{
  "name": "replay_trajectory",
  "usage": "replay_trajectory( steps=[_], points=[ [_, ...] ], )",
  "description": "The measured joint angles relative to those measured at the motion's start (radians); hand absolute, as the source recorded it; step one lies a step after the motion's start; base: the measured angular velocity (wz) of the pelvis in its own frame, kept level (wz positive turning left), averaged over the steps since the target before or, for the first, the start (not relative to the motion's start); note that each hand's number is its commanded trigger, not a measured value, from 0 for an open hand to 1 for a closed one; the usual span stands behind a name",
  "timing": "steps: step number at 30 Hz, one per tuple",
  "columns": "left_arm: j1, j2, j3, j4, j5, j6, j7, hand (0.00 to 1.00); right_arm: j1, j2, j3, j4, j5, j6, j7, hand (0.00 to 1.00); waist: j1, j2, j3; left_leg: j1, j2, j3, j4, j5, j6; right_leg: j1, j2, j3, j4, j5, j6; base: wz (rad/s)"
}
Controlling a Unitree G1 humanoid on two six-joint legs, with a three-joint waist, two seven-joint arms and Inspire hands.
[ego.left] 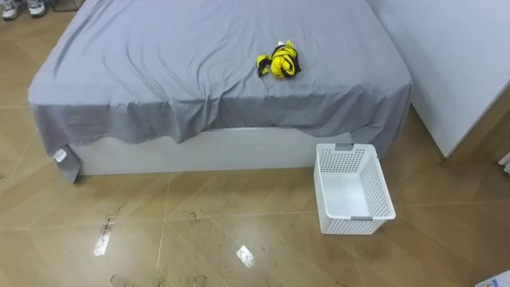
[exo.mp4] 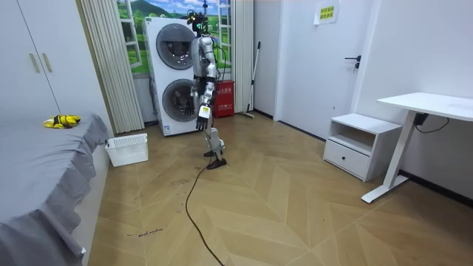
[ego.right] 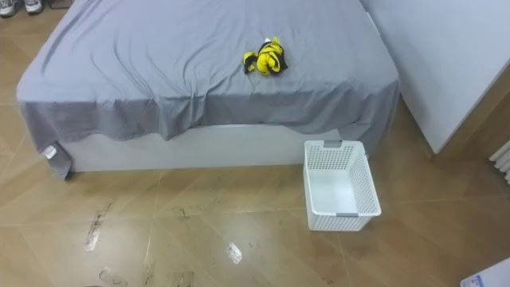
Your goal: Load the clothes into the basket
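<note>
A crumpled yellow and black garment (ego.left: 278,62) lies on the grey-sheeted bed (ego.left: 159,56), near its foot end and right of the middle. On the wooden floor below the bed's right corner stands a white perforated basket (ego.left: 382,191) with nothing inside. In the room view I stand upright before the stacked washing machines (exo.mp4: 177,74), a few steps from the bed, facing it. My left hand (exo.mp4: 201,113) hangs at my side, holding nothing that I can make out. The garment (exo.mp4: 62,121) and basket (exo.mp4: 127,150) are at the room view's left.
A white panel (ego.left: 454,64) rises right of the bed. Shoes (ego.left: 24,8) sit on the floor at the far left. In the room view, a white bedside cabinet (exo.mp4: 362,144) and desk (exo.mp4: 429,107) stand at the right, and open wooden floor lies between me and the bed.
</note>
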Motion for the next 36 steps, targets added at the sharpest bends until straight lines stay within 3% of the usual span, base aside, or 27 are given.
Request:
replay_trajectory(
  steps=[13,17,21,23,26,27,28,29,30,31,32,33,34,35,36],
  points=[
    [0.012,0.0,0.003,-0.001,-0.036,0.002,0.0,0.0,0.004,-0.002,0.001,0.004,0.065,0.024,0.02,0.0,-0.002,-0.009,0.0029,0.002,-0.003,-0.003,-0.001,0.0,0.001,0.004,-0.001,0.011,-0.001,-0.004,0.005,0.0],
    [0.011,0.0,0.01,-0.005,-0.049,0.002,0.002,0.0,0.006,0.001,-0.001,0.005,0.077,0.026,0.033,0.0,0.0,-0.011,-0.0015,-0.012,0.002,-0.001,0.023,-0.008,0.002,-0.005,0.002,0.012,0.005,-0.006,0.002,-0.01],
    [0.008,0.0,0.034,-0.009,-0.095,0.001,-0.001,0.0,0.01,0.006,0.001,0.001,0.1,0.03,0.064,0.0,0.011,-0.017,0.0007,-0.071,0.044,0.004,0.2,-0.086,-0.013,-0.012,0.027,0.016,0.064,-0.04,-0.015,-0.05],
    [0.009,-0.001,0.043,-0.017,-0.141,0.002,-0.003,0.0,0.014,0.01,-0.001,0.004,0.112,0.029,0.075,0.0,0.012,-0.018,0.0042,-0.106,0.065,0.013,0.301,-0.106,-0.02,-0.015,0.039,0.022,0.091,-0.064,-0.024,0.0],
    [0.008,0.002,0.049,-0.027,-0.162,-0.001,-0.002,0.0,0.024,0.01,-0.002,0.0,0.126,0.023,0.089,0.0,0.013,-0.015,0.0053,-0.192,0.098,0.018,0.471,-0.1,-0.021,-0.015,0.052,0.02,0.105,-0.08,-0.046,0.05],
    [0.011,0.004,0.046,-0.035,-0.195,-0.007,-0.001,0.0,0.029,0.009,0.001,-0.001,0.145,0.021,0.092,0.0,0.013,-0.024,0.0102,-0.254,0.099,0.01,0.555,-0.095,-0.014,-0.009,0.048,0.023,0.121,-0.09,-0.054,0.06],
    [0.012,0.005,0.042,-0.039,-0.217,-0.01,-0.001,0.0,0.031,0.007,0.002,-0.002,0.159,0.021,0.09,0.0,0.017,-0.025,0.0094,-0.275,0.089,0.009,0.541,-0.096,-0.012,-0.01,0.043,0.025,0.125,-0.096,-0.053,0.06],
    [0.01,0.004,0.018,-0.046,-0.266,-0.016,-0.001,0.0,0.03,-0.002,0.002,-0.003,0.187,0.027,0.083,0.0,0.017,-0.023,0.008,-0.323,0.056,0.002,0.441,-0.087,-0.014,-0.018,0.026,0.025,0.131,-0.108,-0.043,-0.04],
    [0.009,0.002,-0.002,-0.048,-0.302,-0.024,-0.001,0.0,0.027,-0.01,0.0,-0.006,0.195,0.03,0.082,0.0,0.018,-0.024,0.0054,-0.365,0.031,-0.003,0.293,-0.051,-0.027,-0.027,0.011,0.026,0.132,-0.12,-0.027,-0.12],
    [0.01,0.0,0.0,-0.048,-0.308,-0.027,-0.001,0.0,0.027,-0.011,-0.002,-0.006,0.193,0.031,0.082,0.0,0.021,-0.022,0.0053,-0.384,0.024,-0.001,0.242,-0.001,-0.022,-0.026,0.003,0.024,0.131,-0.126,-0.022,-0.4],
    [0.023,-0.002,0.012,-0.044,-0.304,-0.029,-0.001,0.0,0.029,-0.008,-0.002,-0.006,0.183,0.034,0.085,0.0,0.031,-0.019,0.0056,-0.392,0.022,0.0,0.169,0.08,-0.024,-0.014,-0.017,0.028,0.122,-0.134,-0.01,-0.42],
    [0.038,-0.003,0.021,-0.042,-0.306,-0.029,-0.001,0.0,0.032,-0.006,-0.002,-0.006,0.172,0.044,0.089,0.0,0.027,-0.024,-0.0018,-0.391,0.008,0.006,0.14,0.146,-0.012,0.001,-0.032,0.049,0.116,-0.147,0.007,-0.35],
    [0.04,-0.004,0.026,-0.042,-0.306,-0.029,-0.001,0.0,0.034,-0.004,-0.002,-0.005,0.172,0.048,0.089,0.0,0.024,-0.03,-0.0036,-0.392,-0.003,0.017,0.137,0.163,0.009,0.003,-0.043,0.054,0.113,-0.149,0.009,-0.07],
    [0.038,-0.002,0.027,-0.044,-0.306,-0.031,-0.001,0.0,0.034,-0.004,-0.005,-0.005,0.171,0.053,0.087,0.0,0.025,-0.037,-0.0129,-0.401,-0.018,0.064,0.146,0.164,0.045,0.001,-0.073,0.058,0.109,-0.161,0.034,-0.07],
    [0.035,0.003,0.027,-0.044,-0.304,-0.034,-0.002,0.0,0.029,-0.004,-0.019,-0.006,0.155,0.051,0.087,0.0,0.025,-0.059,-0.0144,-0.4,-0.042,0.088,0.171,0.134,0.068,0.002,-0.098,0.058,0.095,-0.16,0.056,-0.13]
  ],
)
